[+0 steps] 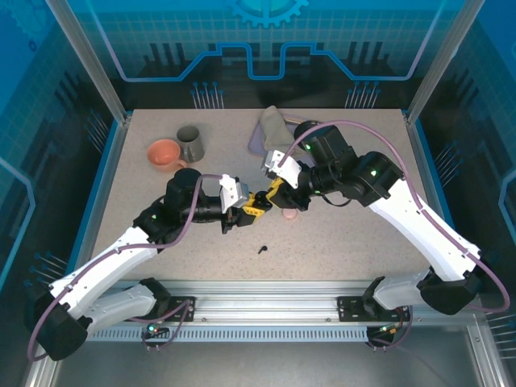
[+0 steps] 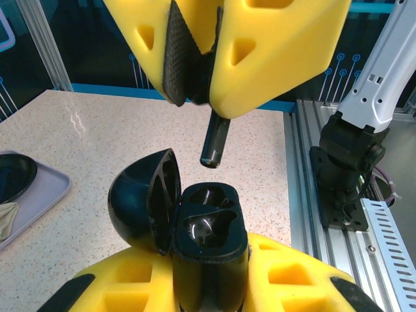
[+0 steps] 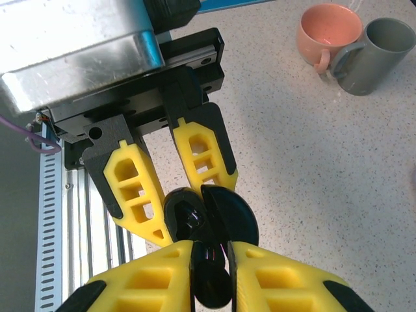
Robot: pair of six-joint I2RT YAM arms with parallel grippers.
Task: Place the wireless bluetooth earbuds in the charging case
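My left gripper (image 1: pixel 244 208) is shut on the black charging case (image 2: pixel 209 229), held upright with its lid (image 2: pixel 144 201) swung open to the left and its wells showing. Just above the case hangs a black earbud (image 2: pixel 215 140), stem pointing down at it, and my right gripper (image 1: pixel 272 193) is shut on it. From the right wrist, that earbud (image 3: pixel 216 281) sits between my yellow fingertips, directly over the open case (image 3: pixel 188 218). A second black earbud (image 1: pixel 261 249) lies loose on the table, nearer the front edge.
An orange cup (image 1: pixel 165 153) and a grey mug (image 1: pixel 190 143) stand at the back left. A lilac tray (image 1: pixel 256 139) with a cloth lies at the back centre. A pinkish round object (image 1: pixel 289 214) sits under the right wrist. An aluminium rail (image 1: pixel 266 290) runs along the near edge.
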